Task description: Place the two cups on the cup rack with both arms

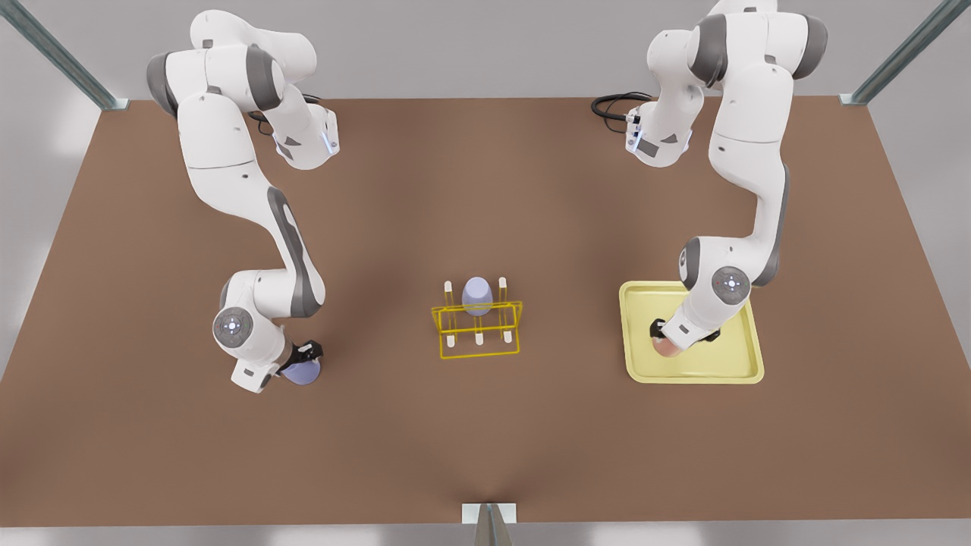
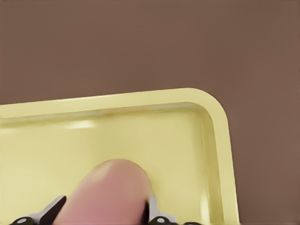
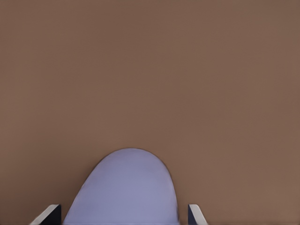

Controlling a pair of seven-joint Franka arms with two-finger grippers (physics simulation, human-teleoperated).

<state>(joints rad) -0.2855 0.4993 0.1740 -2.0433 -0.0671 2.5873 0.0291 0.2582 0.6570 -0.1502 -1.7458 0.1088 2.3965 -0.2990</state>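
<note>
Cups of two colours are seen around the cup rack (image 1: 476, 327), which stands near the middle of the brown desk (image 1: 485, 425). A lavender cup (image 1: 476, 295) is already seated upside down on one of the rack's cream pegs, in the rear row.

A second lavender cup (image 1: 303, 371) is found well to the front view's left of the rack, on the bare desk, partly hidden under a white arm. It is flanked by the right pincer (image 1: 301, 362); in the right wrist view the cup (image 3: 126, 190) is seen between the two fingertips (image 3: 48, 214), one on each side. The fingertips stand close to its sides, but whether they press on it cannot be told.

A salmon pink cup (image 1: 665, 346) is found well to the front view's right of the rack, inside a pale-yellow square tray (image 1: 747, 371). The left pincer (image 1: 675, 337) is lowered over it. In the left wrist view the pink cup (image 2: 110, 192) is gripped between the fingers (image 2: 154, 211), which are closed against its sides, and the tray's rounded corner (image 2: 215, 110) is seen beyond it.

Both cups near the pincers are set apart from the rack, with open desk between.
</note>
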